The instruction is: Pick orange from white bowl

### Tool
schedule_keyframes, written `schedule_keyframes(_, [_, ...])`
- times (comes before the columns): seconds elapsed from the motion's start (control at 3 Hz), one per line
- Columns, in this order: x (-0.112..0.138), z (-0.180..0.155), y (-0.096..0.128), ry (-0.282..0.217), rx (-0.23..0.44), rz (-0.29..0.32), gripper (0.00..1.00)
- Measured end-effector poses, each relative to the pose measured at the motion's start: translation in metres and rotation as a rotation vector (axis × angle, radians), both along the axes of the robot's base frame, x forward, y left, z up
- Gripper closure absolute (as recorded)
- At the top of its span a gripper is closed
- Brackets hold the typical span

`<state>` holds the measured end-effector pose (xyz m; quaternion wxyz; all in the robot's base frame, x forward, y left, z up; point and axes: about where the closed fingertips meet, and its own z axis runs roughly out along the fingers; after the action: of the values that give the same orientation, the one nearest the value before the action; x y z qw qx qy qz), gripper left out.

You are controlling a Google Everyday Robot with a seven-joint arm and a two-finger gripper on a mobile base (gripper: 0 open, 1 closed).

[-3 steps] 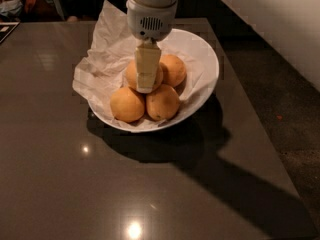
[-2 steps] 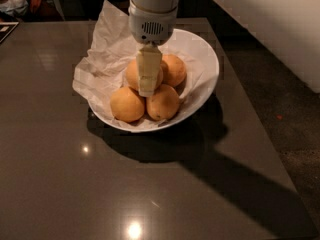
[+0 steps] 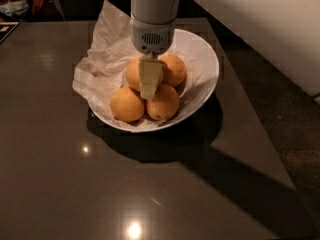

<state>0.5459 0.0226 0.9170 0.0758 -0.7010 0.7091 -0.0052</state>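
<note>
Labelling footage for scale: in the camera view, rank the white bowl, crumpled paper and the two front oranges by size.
1. white bowl
2. crumpled paper, partly hidden
3. front-left orange and front-right orange: alike, unranked
The gripper hangs over the oranges in the bowl.

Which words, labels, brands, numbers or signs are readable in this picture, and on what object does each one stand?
None: no readable text on the cream gripper among the round oranges, the glossy white bowl, the crumpled white paper or the dark table.
</note>
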Motion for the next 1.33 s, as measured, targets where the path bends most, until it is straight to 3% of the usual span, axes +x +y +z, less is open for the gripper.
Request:
schedule_keyframes(0.67, [0.005,0.002,0.006,-0.028,0.025,0.007,0.82])
schedule_keyframes(1.0, [-0.006,0.020,-0.001,-0.060,0.090,0.006,1.00])
schedule_keyframes(1.33, [-0.020,0.041,-0.013,-0.092,0.164,0.001,1.00])
